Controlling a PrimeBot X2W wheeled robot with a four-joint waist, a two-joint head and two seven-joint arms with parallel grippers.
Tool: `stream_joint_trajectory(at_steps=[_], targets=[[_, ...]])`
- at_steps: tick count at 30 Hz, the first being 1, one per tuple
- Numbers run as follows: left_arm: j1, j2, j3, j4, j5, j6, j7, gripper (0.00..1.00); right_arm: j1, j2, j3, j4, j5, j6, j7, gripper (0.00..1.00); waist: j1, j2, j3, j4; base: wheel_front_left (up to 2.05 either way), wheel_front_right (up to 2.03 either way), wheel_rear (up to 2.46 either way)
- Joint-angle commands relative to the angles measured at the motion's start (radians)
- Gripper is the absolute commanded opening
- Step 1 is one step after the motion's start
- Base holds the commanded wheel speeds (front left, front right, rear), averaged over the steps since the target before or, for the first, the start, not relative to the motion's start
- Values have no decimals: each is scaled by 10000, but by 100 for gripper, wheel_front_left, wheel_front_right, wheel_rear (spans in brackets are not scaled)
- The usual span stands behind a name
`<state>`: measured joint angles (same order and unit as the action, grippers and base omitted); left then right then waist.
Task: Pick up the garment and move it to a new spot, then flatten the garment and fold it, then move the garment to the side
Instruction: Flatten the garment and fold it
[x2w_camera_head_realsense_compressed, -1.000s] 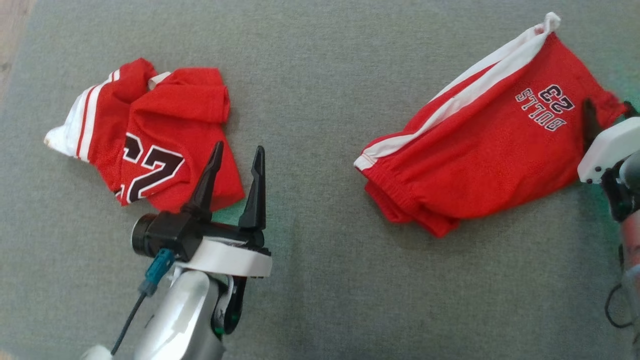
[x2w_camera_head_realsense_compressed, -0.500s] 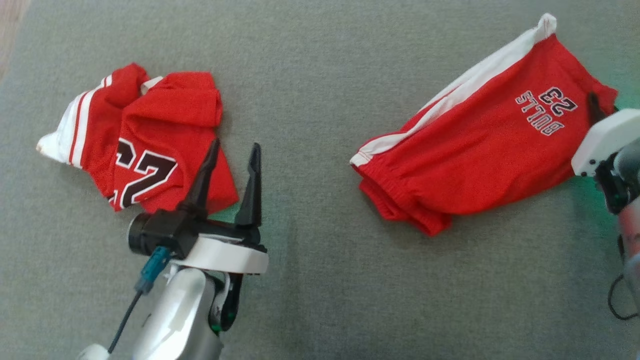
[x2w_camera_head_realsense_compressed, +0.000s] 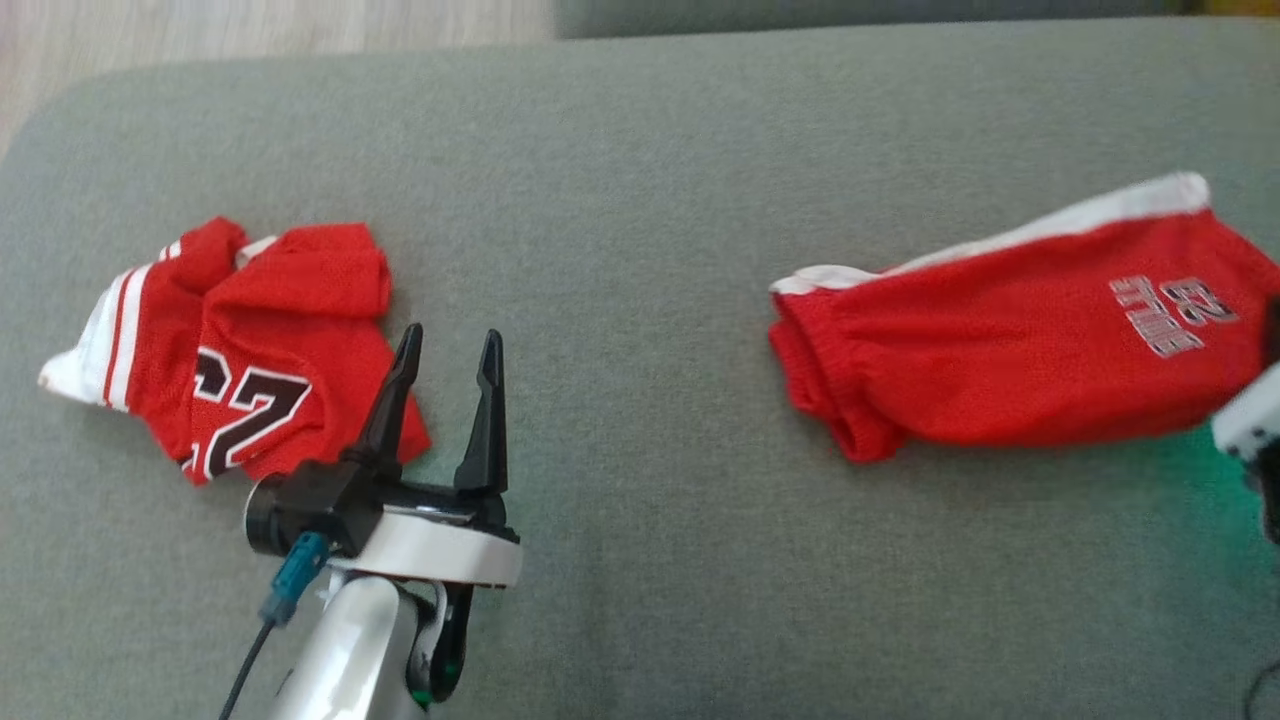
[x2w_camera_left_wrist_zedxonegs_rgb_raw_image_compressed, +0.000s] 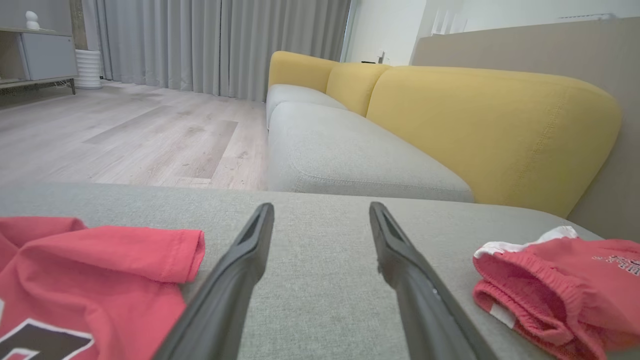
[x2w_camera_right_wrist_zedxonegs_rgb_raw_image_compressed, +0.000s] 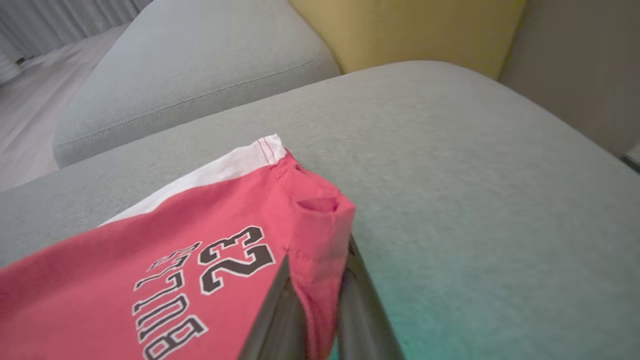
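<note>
Your right pincer (x2w_camera_right_wrist_zedxonegs_rgb_raw_image_compressed: 320, 260) is clamped narrow on the garment, the red shorts (x2w_camera_head_realsense_compressed: 1000, 350). In the right wrist view a fold of the red leg hem sits pinched between its two dark fingers, just beside the "BULLS 23" print. In the head view the shorts lie at 3 o'clock on the grey cushion (x2w_camera_head_realsense_compressed: 640, 200). The elastic waistband points toward 9 o'clock, the white side stripe runs along the 12 o'clock edge, and the gripped hem is at the picture's right edge. You cannot tell from these views whether the held end is off the cushion.

Your left pincer (x2w_camera_head_realsense_compressed: 450, 345) stands wide at 7 o'clock, holding nothing, fingers pointing to 12 o'clock. Its left finger overlaps the lower corner of a crumpled red jersey (x2w_camera_head_realsense_compressed: 270, 350), which lies at 9 o'clock, well apart from the shorts. In the left wrist view a yellow sofa (x2w_camera_left_wrist_zedxonegs_rgb_raw_image_compressed: 475, 110) stands at 1 o'clock.
</note>
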<state>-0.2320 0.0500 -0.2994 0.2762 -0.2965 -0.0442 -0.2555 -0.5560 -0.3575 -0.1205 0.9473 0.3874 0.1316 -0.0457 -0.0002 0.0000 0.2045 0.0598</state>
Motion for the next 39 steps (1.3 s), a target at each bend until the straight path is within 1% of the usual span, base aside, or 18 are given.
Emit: stream_joint_trajectory(at_steps=[1,6,11,13,17,20,24,27,33,38,39], targets=[[-140,24,350,-341,94,-10,-63,100,82,-174,-38,-434,24,-9,-150,0,2,0,-260,-197,0,0,0],[110,16,434,-335,89,-16,-63,100,905,67,-1289,-885,-386,-9,-198,0,2,0,-602,-322,0,0,0],[331,12,435,-381,128,-46,-63,100,1360,568,-2322,-1460,-1088,-9,-69,0,2,0,-678,-302,0,0,0],[330,11,409,-378,156,-71,-63,100,1433,798,-2628,-1735,-1354,-9,41,0,2,0,-627,-234,0,0,0],[280,10,424,-364,185,-86,-63,100,1492,1232,-2758,-2335,-1731,-9,328,0,2,0,-575,-122,0,0,0],[269,9,452,-326,198,-104,-63,100,1519,1515,-2574,-2886,-1794,-9,364,0,2,0,-594,-78,0,0,0],[288,8,458,-212,208,-130,-63,100,1546,1787,-1918,-3518,-1500,-9,277,0,2,0,-775,-53,0,0,0],[316,7,452,-174,196,-127,-63,100,1567,2057,-1284,-3986,-951,-9,256,0,2,0,-962,-44,0,0,0],[443,6,421,-119,164,-129,-63,100,1752,2219,269,-4741,-55,-9,58,0,2,0,-1267,34,0,0,0],[568,16,414,-107,200,-128,-63,100,1984,2300,1756,-5032,726,-9,-122,0,2,0,-1420,198,0,0,0],[568,16,414,-107,200,-128,-63,100,1984,2300,1756,-5032,726,-9,-122,0,2,0,-1420,198,0,0,0]])
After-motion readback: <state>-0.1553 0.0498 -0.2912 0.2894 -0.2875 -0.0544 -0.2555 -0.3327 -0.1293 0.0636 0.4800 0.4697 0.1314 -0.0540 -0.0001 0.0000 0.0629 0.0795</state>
